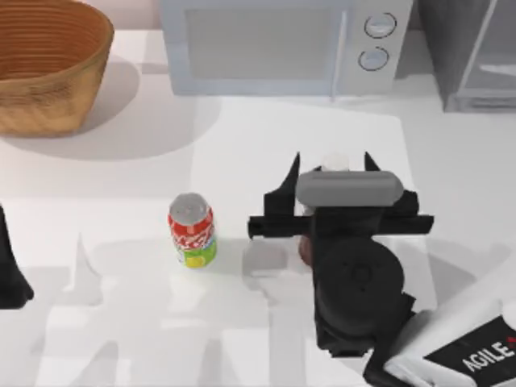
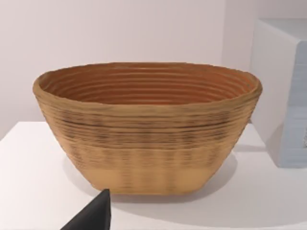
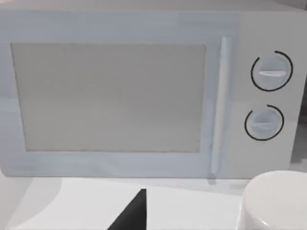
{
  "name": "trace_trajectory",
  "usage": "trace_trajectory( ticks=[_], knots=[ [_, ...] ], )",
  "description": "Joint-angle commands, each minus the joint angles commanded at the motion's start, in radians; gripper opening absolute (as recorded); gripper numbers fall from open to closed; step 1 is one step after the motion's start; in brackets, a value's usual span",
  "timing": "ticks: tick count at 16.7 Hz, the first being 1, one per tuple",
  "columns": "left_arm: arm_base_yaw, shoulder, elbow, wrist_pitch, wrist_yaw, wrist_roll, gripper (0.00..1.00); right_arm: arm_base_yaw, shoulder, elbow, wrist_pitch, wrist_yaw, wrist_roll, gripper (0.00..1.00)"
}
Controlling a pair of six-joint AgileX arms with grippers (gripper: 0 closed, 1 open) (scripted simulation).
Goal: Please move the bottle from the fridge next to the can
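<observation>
My right gripper (image 1: 333,173) hangs over the middle of the table (image 1: 121,185), right of the can (image 1: 192,230), with its two dark fingers (image 1: 286,185) spread apart on either side of the bottle (image 1: 334,162). I see the bottle's white cap between the fingertips from above and a sliver of its brown body under my wrist; whether the fingers press on it I cannot tell. The bottle stands near the can, apart from it. The fridge (image 1: 476,56) sits at the far right corner, beside the microwave (image 1: 274,44). My left arm (image 1: 10,270) rests parked at the left edge, facing the woven basket (image 2: 144,129).
</observation>
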Motion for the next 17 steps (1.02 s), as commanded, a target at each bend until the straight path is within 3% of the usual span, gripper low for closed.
trace_trajectory(
  ticks=[10, 17],
  knots=[
    [0.000, 0.000, 0.000, 0.000, 0.000, 0.000, 1.00, 0.002, -0.001, -0.002, 0.001, 0.003, 0.000, 1.00],
    [0.000, 0.000, 0.000, 0.000, 0.000, 0.000, 1.00, 0.083, -0.035, -0.065, 0.026, 0.084, 0.004, 1.00]
  ],
)
